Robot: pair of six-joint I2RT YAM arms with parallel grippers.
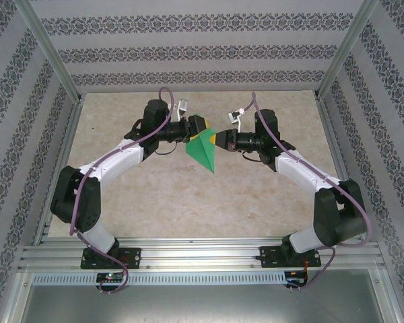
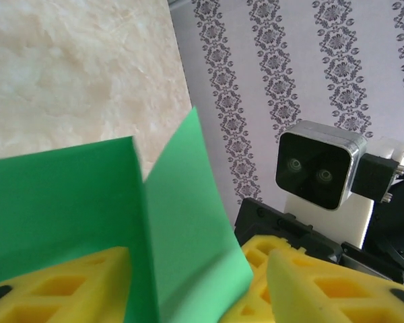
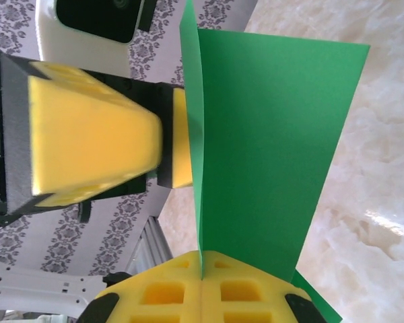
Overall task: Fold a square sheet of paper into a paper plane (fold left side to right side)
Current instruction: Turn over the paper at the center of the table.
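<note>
The green sheet of paper (image 1: 203,153) hangs in the air above the table's middle, folded along a crease into a narrow shape that points toward me. My right gripper (image 1: 220,140) is shut on it. In the right wrist view the yellow pads meet (image 3: 202,259) on the folded edge, and the paper (image 3: 269,134) rises upright from them. My left gripper (image 1: 200,126) faces it from the left, jaws apart. In the left wrist view two flaps of the paper (image 2: 182,222) stand between its spread yellow fingers (image 2: 54,289), one flap leaning against the right finger. The left gripper (image 3: 165,134) sits just beside the sheet.
The beige marbled tabletop (image 1: 188,202) lies below the paper. Patterned walls and aluminium posts (image 1: 50,50) enclose the cell, with a rail (image 1: 202,256) along the near edge. The right wrist camera (image 2: 320,165) is close in front of the left gripper.
</note>
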